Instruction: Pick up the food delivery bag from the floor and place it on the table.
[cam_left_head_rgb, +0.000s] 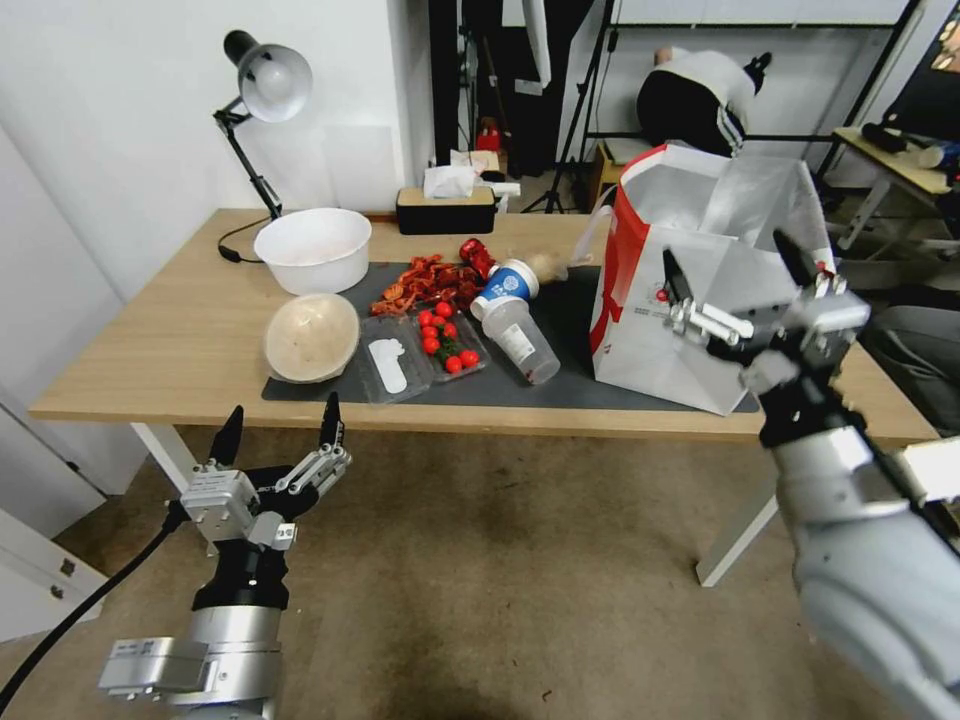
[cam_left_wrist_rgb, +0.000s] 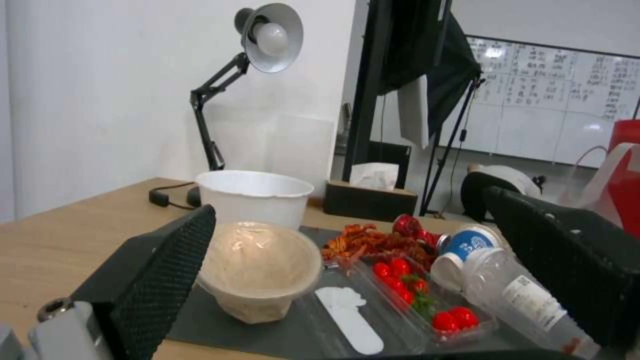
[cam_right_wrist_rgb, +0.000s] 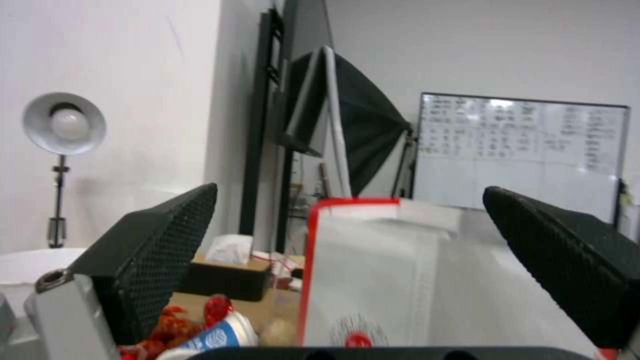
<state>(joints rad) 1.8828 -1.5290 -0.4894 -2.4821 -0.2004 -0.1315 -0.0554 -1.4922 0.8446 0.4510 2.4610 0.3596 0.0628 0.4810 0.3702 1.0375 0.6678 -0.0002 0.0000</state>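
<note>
From the head view, the bag (cam_left_head_rgb: 690, 290) is standing upright on the right part of the table (cam_left_head_rgb: 160, 350), its base on the dark mat (cam_left_head_rgb: 570, 385), mouth gaping to show the foil lining. A small round red logo sits on its white face; the print beside it is too small to read. The right gripper (cam_left_head_rgb: 735, 275) is hovering in front of the bag with its jaws spread wide, holding nothing. The left gripper (cam_left_head_rgb: 278, 432) is held level a little above table height, just before the table edge, jaws likewise wide and empty.

From the left wrist, the fingers (cam_left_wrist_rgb: 167, 270) are framing a tan bowl (cam_left_wrist_rgb: 260, 270), a white bowl (cam_left_wrist_rgb: 253, 197), a tray of tomatoes (cam_left_wrist_rgb: 420, 300) and a tipped blue-and-white cup (cam_left_wrist_rgb: 467, 247) whose label cannot be read. A lamp (cam_left_wrist_rgb: 267, 37) is leaning over them.

From the right wrist, the bag (cam_right_wrist_rgb: 413, 280) is filling the gap between the open fingers (cam_right_wrist_rgb: 153, 260), red edge and logo facing the camera. A whiteboard (cam_right_wrist_rgb: 520, 150) behind carries writing too blurred to make out.
</note>
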